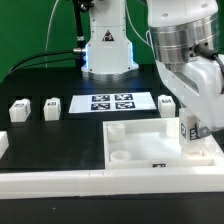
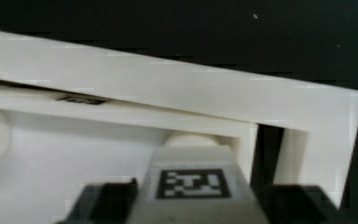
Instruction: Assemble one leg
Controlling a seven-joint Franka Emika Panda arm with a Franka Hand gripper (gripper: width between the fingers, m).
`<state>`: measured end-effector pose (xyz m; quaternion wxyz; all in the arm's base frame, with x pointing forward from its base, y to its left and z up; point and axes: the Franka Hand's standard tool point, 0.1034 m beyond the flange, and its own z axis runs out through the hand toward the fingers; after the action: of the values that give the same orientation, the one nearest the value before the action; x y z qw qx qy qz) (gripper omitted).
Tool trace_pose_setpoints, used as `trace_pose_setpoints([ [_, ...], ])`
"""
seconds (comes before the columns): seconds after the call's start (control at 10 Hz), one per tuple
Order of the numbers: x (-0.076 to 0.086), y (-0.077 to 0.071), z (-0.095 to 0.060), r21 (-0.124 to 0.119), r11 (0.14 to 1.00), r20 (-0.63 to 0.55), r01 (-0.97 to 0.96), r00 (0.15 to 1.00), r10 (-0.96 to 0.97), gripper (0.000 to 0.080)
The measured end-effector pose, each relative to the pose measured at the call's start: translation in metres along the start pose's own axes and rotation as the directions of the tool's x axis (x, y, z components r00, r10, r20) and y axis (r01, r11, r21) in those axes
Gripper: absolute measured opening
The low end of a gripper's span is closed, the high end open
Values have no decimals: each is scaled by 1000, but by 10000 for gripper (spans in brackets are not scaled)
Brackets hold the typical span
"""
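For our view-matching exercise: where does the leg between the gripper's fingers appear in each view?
Exterior view: the leg is at the exterior view's right, over the white tray-like piece.
Wrist view: the leg shows between the dark fingers, marker facing the camera.
Shared landmark: the tray-like piece's raised rim.

The black counter (image 1: 40,135) is carrying the marker board (image 1: 110,102). The outer leg (image 1: 18,108) and the inner leg (image 1: 52,107) are lying to the exterior view's left of it. A third leg (image 1: 167,102) is lying just right of it, and a white tray (image 1: 140,125) is lying in front.
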<state>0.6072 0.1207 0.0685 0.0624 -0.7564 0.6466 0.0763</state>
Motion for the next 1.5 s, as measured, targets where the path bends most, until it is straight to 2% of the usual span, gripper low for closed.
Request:
trace_pose_setpoints([
  [0.1,0,0,0,0,1000,0,3,1000,-3,573],
  [0.2,0,0,0,0,1000,0,19,1000,-19,573],
  [0.3,0,0,0,0,998,0,67,998,-67,634],
  [0.4,-1,0,0,0,998,0,67,998,-67,645],
  [0.6,0,2,1,-12,955,-5,297,955,-297,648],
  [0.7,-2,2,2,-25,908,-18,418,908,-418,648],
  [0.9,-5,1,-2,-70,734,-50,676,732,-679,648],
  [1.1,-8,0,-3,-118,511,-55,851,508,-859,648],
  [1.5,3,0,-4,-133,62,8,989,64,-998,648],
])
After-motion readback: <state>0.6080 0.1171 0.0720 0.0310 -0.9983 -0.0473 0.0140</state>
